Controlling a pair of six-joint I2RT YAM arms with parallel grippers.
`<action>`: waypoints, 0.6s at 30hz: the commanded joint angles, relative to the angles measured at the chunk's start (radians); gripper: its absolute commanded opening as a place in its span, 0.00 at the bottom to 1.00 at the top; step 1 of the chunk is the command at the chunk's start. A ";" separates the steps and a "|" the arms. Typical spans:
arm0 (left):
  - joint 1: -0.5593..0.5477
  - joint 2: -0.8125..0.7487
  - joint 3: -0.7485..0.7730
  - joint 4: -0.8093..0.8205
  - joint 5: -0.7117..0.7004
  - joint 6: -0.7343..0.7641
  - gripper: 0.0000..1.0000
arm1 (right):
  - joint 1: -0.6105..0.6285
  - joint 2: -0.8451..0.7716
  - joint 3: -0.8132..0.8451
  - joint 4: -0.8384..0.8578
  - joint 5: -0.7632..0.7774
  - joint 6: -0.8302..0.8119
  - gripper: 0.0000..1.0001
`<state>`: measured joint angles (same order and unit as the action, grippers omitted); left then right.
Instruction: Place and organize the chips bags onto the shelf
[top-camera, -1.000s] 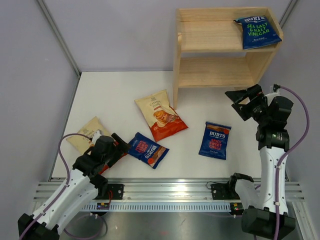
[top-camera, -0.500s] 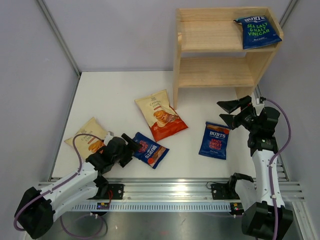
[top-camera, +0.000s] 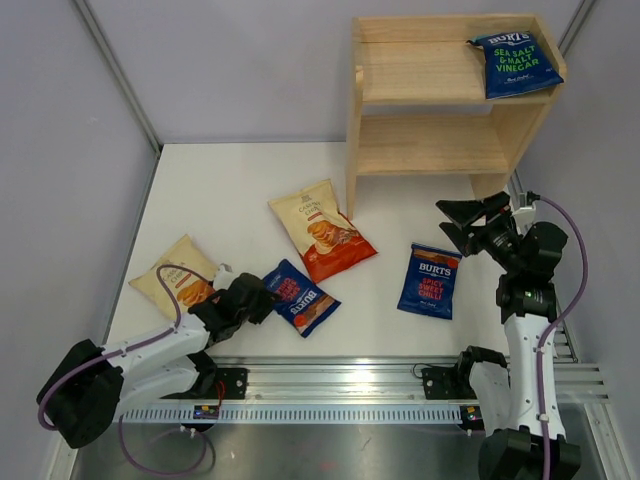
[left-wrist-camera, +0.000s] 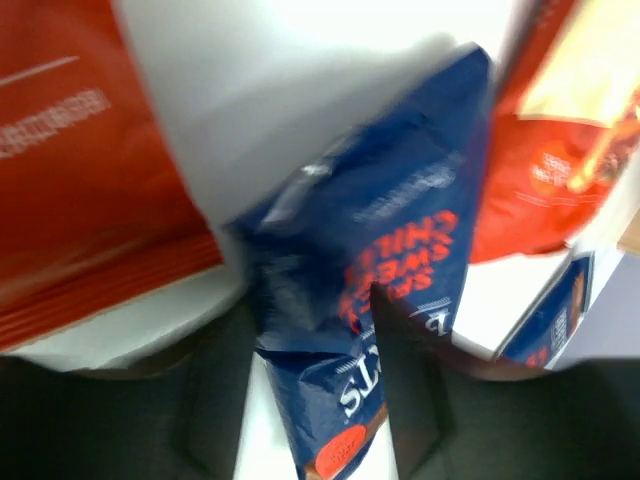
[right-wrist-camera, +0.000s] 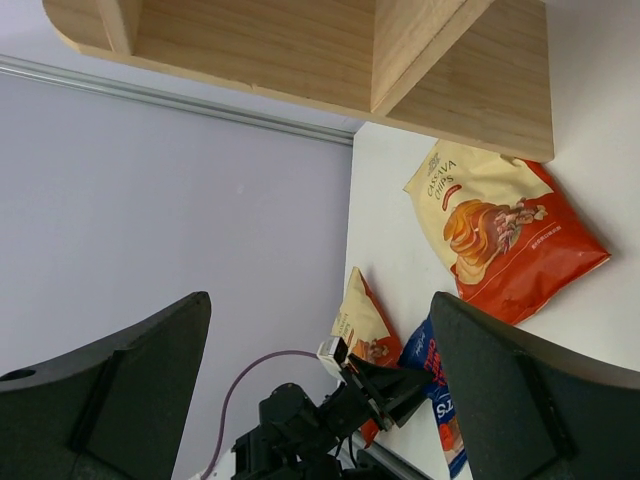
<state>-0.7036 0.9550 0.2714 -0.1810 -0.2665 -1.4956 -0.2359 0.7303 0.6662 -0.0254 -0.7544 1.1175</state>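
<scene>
Wooden shelf (top-camera: 400, 90) holds one blue Burts "Sea Salt & Malt Vinegar" bag (top-camera: 515, 63) at the right end of its top tier. The left gripper (top-camera: 268, 295), fingers closing, straddles the end of a Burts "Sweet Chilli" bag (top-camera: 308, 303) lying on the table (top-camera: 230, 190). The right gripper (top-camera: 462, 225) gapes wide near a second chilli bag (top-camera: 430, 281).

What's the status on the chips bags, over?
Left gripper closing, straddling near blue bag edge. Right gripper open, empty. One Burts bag on shelf top, four on table. Nothing blocking.

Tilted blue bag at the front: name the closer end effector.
Left. The left end effector straddles the tilted blue bag; the right end effector hangs by the shelf.
</scene>
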 joint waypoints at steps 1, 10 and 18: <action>-0.004 0.050 -0.011 -0.051 -0.066 0.034 0.31 | 0.006 -0.023 -0.007 0.048 -0.033 0.024 1.00; -0.004 -0.120 -0.009 -0.069 -0.106 0.125 0.00 | 0.052 0.015 -0.088 0.140 -0.066 -0.004 0.98; -0.004 -0.451 0.022 -0.153 -0.174 0.179 0.00 | 0.495 0.144 -0.181 0.303 0.192 0.008 0.94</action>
<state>-0.7044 0.5785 0.2672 -0.3092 -0.3588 -1.3514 0.1581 0.8536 0.5213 0.1322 -0.6872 1.1145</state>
